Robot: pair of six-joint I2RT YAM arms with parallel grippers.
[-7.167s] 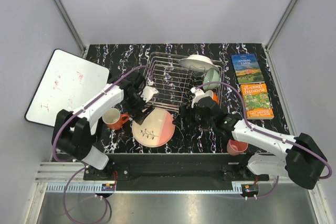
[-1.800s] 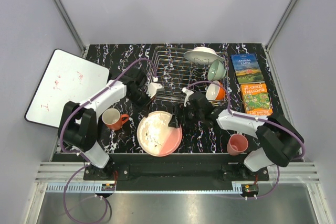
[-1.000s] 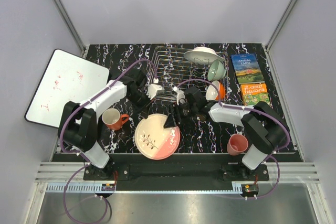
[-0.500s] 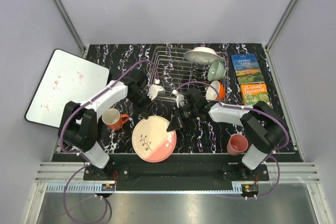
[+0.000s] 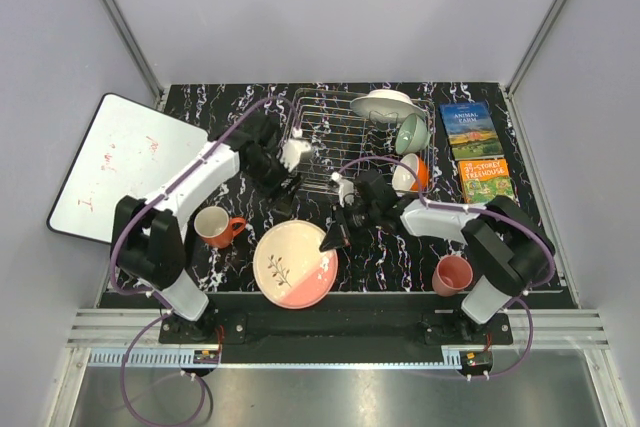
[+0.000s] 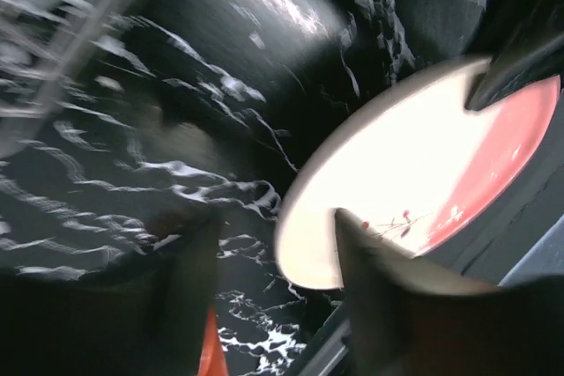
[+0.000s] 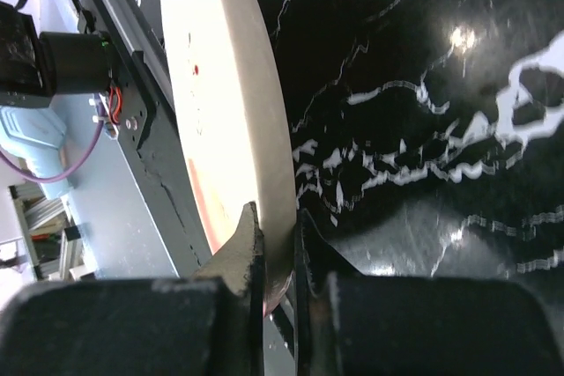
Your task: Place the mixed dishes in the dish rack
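Note:
The pink-and-cream plate [image 5: 291, 265] with the twig drawing sits at the table's front, and my right gripper [image 5: 330, 238] is shut on its right rim. In the right wrist view the fingers pinch the cream rim [image 7: 236, 103] at the gripper [image 7: 278, 244]. My left gripper [image 5: 286, 194] hovers open just left of the dish rack [image 5: 340, 147], holding nothing. Its wrist view shows the plate [image 6: 414, 151] beyond the open gripper [image 6: 282, 305]. The rack holds the white plate [image 5: 385, 105], the mint-green bowl [image 5: 410, 132] and the orange bowl [image 5: 412, 174].
The orange-red mug [image 5: 215, 227] stands left of the plate, and the pink cup [image 5: 452, 274] stands near the right arm's base. Two books [image 5: 470, 129] [image 5: 488, 182] lie right of the rack. A white board [image 5: 125, 162] leans at the far left.
My right gripper has closed on the plate's rim. My left gripper is reopening and has drawn back towards the rack. The plate has shifted slightly nearer.

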